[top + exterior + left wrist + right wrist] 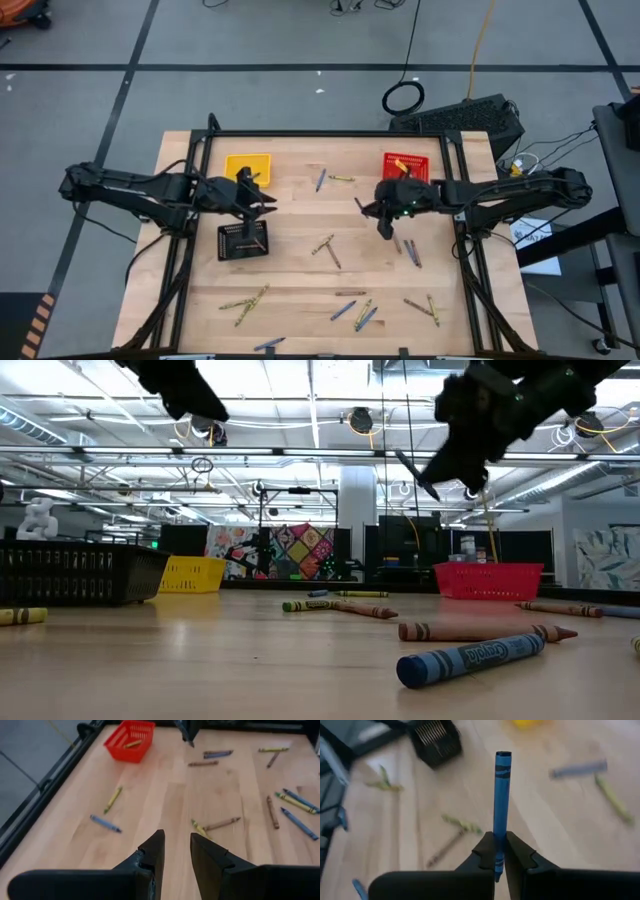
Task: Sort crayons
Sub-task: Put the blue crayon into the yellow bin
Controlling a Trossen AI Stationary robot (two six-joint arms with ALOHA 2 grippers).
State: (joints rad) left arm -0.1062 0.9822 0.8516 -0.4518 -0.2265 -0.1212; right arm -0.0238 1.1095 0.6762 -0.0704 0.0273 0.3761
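The right tool [499,851] pinches a blue crayon [501,800] above mid-surface — likely carrying it to a basket — while the left tool [176,851] hangs open, empty.

crayons [331,250] scattered across table [300,285]; three baskets [243,240] toward its back and left
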